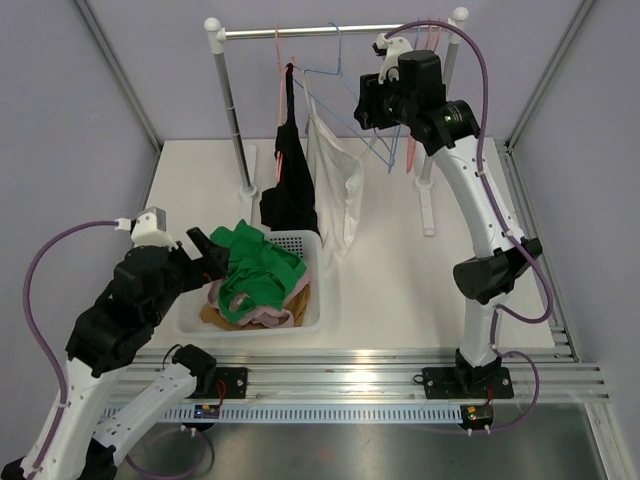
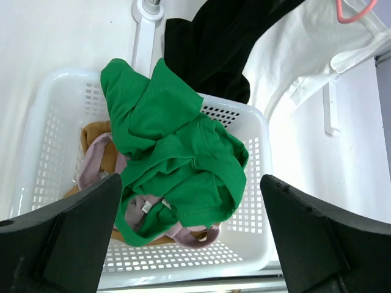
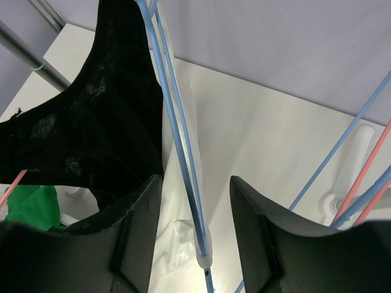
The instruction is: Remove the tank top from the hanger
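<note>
**Open fingers over the basket, a hanger between the other pair**

The left gripper (image 2: pixel 190 189) is hanging well above a white basket (image 2: pixel 43 159), and its two dark fingers (image 2: pixel 73 232) are standing wide apart, holding nothing. In the basket a green garment (image 2: pixel 177 152) is lying crumpled on top of some pink and brown cloth. The basket is sitting on the white table (image 1: pixel 400 290), near the left arm.

The right gripper (image 3: pixel 195 183) is reaching up to the clothes rail (image 1: pixel 300 32) at the far side of the table. Its fingers are spread, and the wire of a blue hanger (image 3: pixel 173 131) is passing through the gap between them; it is not touching either finger, as far as I can see.

The white tank top (image 1: pixel 335 190) is hanging on this blue hanger, below the rail and just left of the right gripper. A black garment (image 1: pixel 290 170) is hanging just beside it on the left, and its lower end is reaching the far edge of the basket.
</note>
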